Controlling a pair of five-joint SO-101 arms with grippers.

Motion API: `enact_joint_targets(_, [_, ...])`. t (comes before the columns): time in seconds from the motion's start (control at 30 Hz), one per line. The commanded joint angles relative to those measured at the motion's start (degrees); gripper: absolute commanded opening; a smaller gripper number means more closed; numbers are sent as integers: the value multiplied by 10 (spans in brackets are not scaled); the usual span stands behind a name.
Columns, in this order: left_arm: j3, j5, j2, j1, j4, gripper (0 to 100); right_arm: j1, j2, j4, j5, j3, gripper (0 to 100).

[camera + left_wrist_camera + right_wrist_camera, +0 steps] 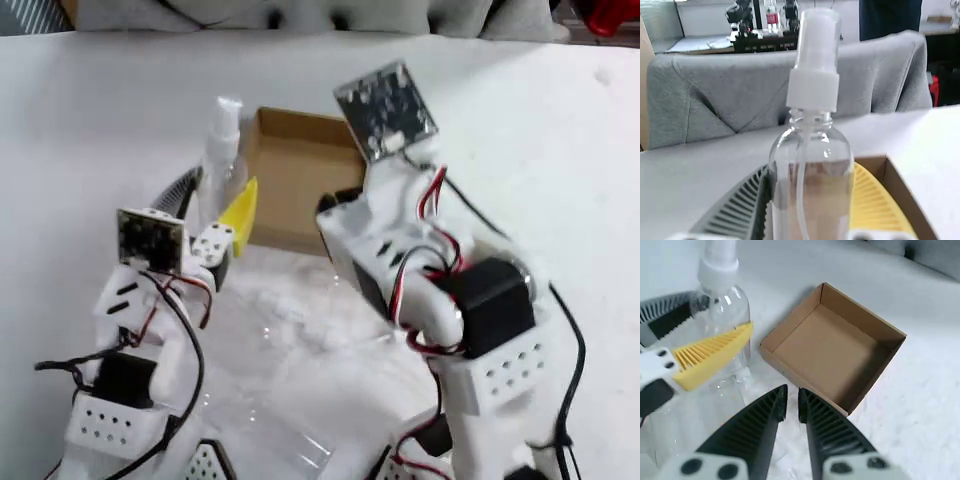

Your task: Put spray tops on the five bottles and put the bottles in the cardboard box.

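1. One of five done so far, by the look of it: a clear bottle (810, 165) with its white spray top (815, 65) seated on the neck, not yet in the cardboard box (790, 315).
2. Sits clamped around the body between the grey and yellow fingers (240, 212) of the left gripper (807, 215), just beside the box's outer wall and outside it; cannot tell whether resting on the table (100, 120) or lifted off it.
3. Stands upright: long axis vertical, base down, spray top up, dip tube (801, 200) running straight down the middle.
4. Shows only bare brown floor inside the box, so no packing done as yet; probably leaves the placing of this bottle, plus four more cappings and placings.
5. Hangs over the table near the box's rim, the right gripper (791, 397): black fingers (825, 425) drawn almost together, nothing between them.
6. Cannot tell whether the clear clutter (300, 320) on the table between the arms includes the other bottles.
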Motion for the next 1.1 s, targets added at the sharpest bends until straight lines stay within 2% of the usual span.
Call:
enact_joint_targets(0.0, [-68, 73, -14, -15, 2, 22, -44, -67, -109, 4, 148, 15])
enact_joint_targets(0.27, [-104, 96, 0, -17, -4, 22, -87, -204, -361, 4, 414, 15])
enact_joint_targets(0.5, [-185, 92, 151, -17, -21, 22, -135, -311, -501, 4, 554, 15])
enact_joint_targets(0.83, [-215, 92, 199, -12, -18, 24, -144, -317, -767, 4, 725, 15])
enact_joint_targets(0.97, [-211, 92, 191, -7, -12, 23, -145, -321, -837, 4, 771, 15])
enact_joint_targets(1.07, [-212, 92, 161, -1, 33, 23, -146, -321, -865, 4, 791, 15])
